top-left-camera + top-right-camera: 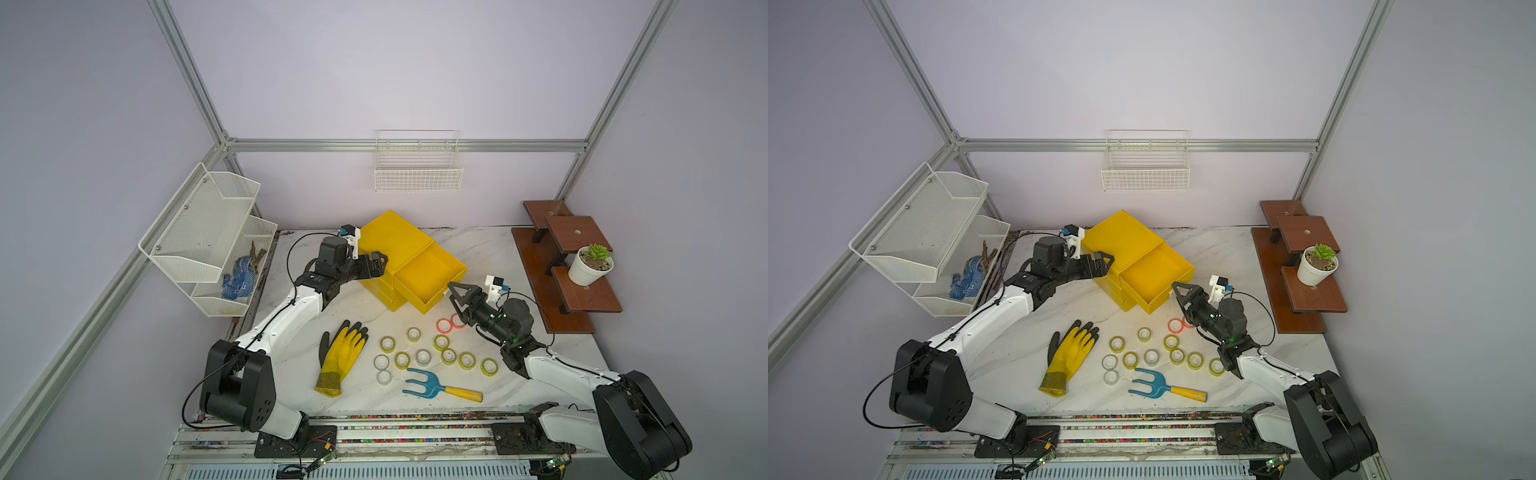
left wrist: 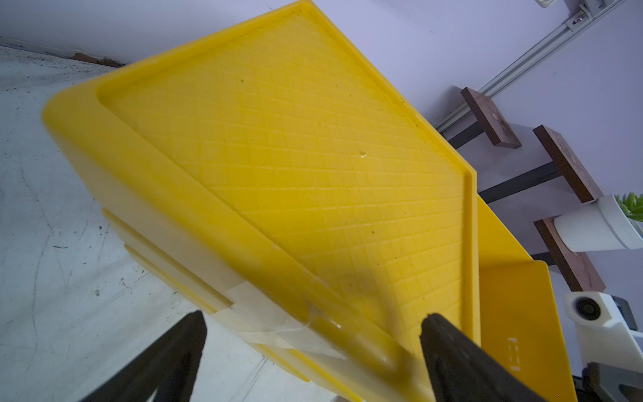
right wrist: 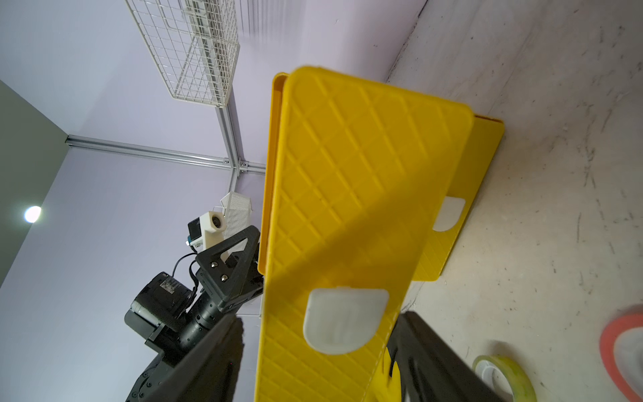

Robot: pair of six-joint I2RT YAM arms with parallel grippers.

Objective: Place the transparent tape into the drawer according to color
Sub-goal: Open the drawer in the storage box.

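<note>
Small transparent tape rolls lie on the marble table: two pink-red ones [image 1: 444,325], several yellow-green [image 1: 441,343] and three clear-white [image 1: 381,362]. The yellow cabinet [image 1: 395,241] has its top drawer [image 1: 428,276] pulled out, and no tape shows inside it. My right gripper [image 1: 453,297] is open at the drawer's front, its jaws standing apart either side of the front panel and white handle [image 3: 344,320]. It partly hides one pink-red roll. My left gripper [image 1: 380,264] is open, its jaws straddling the cabinet's top edge [image 2: 313,316].
A yellow glove [image 1: 338,357] and a blue hand fork [image 1: 436,386] lie beside the rolls. A wooden step shelf with a potted plant [image 1: 590,264] stands at the right. A mesh rack [image 1: 208,232] hangs at the left, a wire basket [image 1: 417,166] on the back wall.
</note>
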